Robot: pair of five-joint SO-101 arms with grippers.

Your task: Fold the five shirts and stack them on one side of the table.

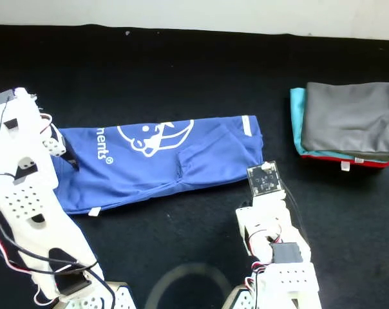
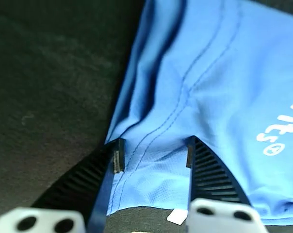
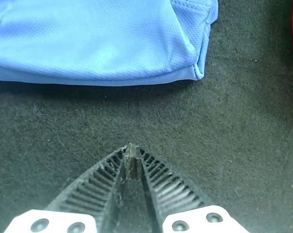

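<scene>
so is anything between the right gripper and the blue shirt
Nothing visible is in the way. Just black table surface lies between the shut right gripper and the near edge of the blue shirt.

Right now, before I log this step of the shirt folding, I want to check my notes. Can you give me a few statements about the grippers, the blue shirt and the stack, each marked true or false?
1. The left gripper is open, with the blue shirt beneath it. True.
2. The right gripper is shut on the blue shirt. False: it is shut on nothing and sits over bare table, just short of the shirt's edge.
3. A grey shirt lies on top of the stack of folded shirts. True.
4. The blue shirt lies on the stack. False: it lies spread on the table, apart from the stack.
</scene>
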